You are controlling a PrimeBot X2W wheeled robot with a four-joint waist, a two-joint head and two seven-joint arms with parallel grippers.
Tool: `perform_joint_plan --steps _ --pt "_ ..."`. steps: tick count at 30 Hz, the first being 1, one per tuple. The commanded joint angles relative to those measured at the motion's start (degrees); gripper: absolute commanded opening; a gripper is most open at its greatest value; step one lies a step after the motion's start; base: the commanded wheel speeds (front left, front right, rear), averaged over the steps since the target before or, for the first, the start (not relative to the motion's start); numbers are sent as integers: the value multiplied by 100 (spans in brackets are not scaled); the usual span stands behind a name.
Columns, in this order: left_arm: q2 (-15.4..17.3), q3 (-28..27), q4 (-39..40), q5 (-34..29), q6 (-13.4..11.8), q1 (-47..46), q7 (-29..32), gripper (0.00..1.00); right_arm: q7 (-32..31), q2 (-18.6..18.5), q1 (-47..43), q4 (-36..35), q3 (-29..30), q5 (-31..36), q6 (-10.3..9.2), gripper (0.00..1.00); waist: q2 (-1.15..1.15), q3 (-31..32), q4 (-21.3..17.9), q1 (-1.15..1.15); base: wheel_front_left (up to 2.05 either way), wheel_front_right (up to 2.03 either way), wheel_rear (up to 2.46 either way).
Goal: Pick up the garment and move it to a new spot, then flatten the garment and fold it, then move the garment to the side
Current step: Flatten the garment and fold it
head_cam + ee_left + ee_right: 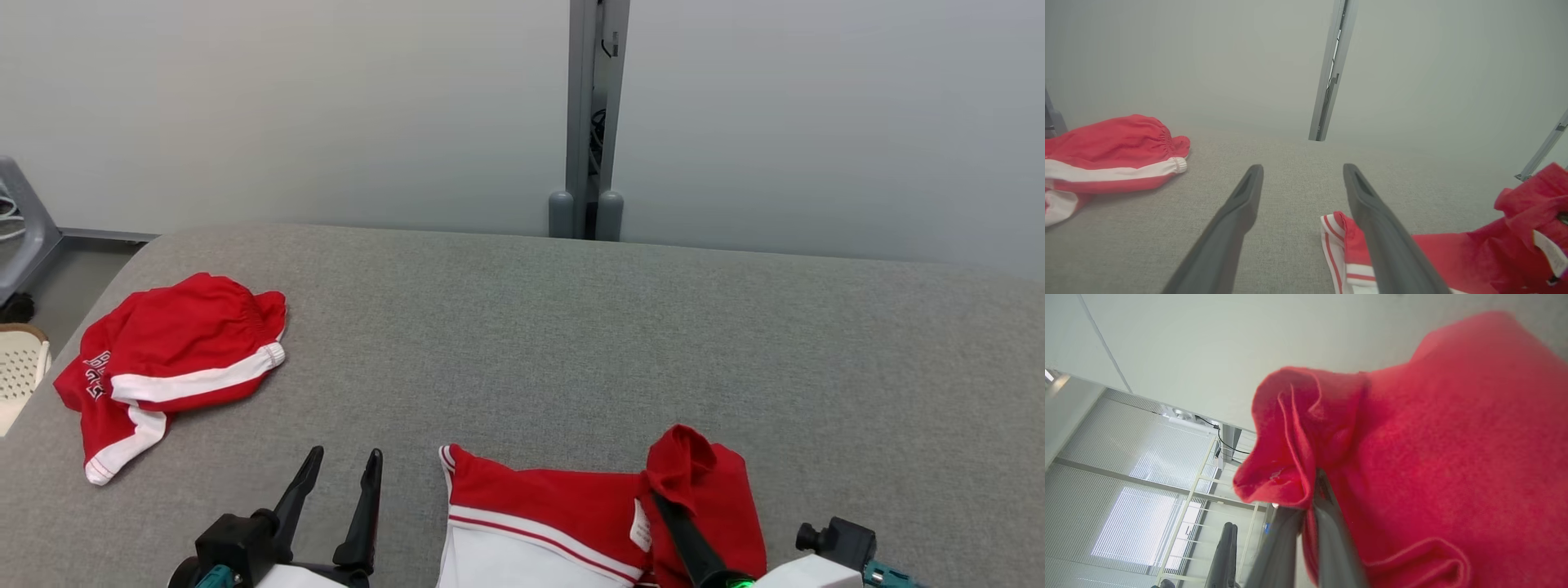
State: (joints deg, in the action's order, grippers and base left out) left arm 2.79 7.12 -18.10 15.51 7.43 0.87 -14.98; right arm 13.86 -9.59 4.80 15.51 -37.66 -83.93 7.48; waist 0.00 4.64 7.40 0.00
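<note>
The right hand [663,505] is closed tight on a bunched fold of the red garment [547,502]. The pinch pulls that part up into a small peak. The rest, with its white panel and red stripes, lies on the grey surface [571,327] at the near edge, just in front of the robot. In the right wrist view the right hand [1315,486] has cloth squeezed between its fingers, and the garment [1433,457] drapes over and around them.

A one-point pinch like this suits a small local shift rather than spreading. I judge this to be a brief adjustment near the same spot, with flattening and folding not yet begun. Cloth covers the fingertips, so I cannot tell whether the grip is on a waistband or a hem, though a white label [641,527] sits just beside it.

The left hand [345,457] is wide open and holds nothing. It is held raised beside the garment's left corner, apart from it, and is likely kept free to take a second corner once spreading starts.

A second red garment [171,351] lies crumpled at the far left, well apart from both hands. The bare middle of the surface between them looks like the natural place to lay the held one out.
</note>
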Motion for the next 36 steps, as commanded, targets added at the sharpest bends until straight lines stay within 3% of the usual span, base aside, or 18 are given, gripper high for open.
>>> perform_joint_plan --steps 1,12,19,36 --pt "24 -27 -10 17 6 -55 -23 100 -52 31 52 -67 -8 -157 2 0 0 -28 77 0 0 0 0" --pt "23 -43 -24 79 6 -73 -23 100 -298 365 180 -58 -137 -619 2 0 0 -117 353 0 0 0 0" --pt "21 -8 30 110 6 -162 -23 100 -227 518 492 344 -397 -392 3 0 0 -263 551 0 0 0 0" --pt "21 133 -1 217 6 -246 -23 100 -87 654 861 905 -614 -807 3 0 0 -615 1195 0 0 0 0"
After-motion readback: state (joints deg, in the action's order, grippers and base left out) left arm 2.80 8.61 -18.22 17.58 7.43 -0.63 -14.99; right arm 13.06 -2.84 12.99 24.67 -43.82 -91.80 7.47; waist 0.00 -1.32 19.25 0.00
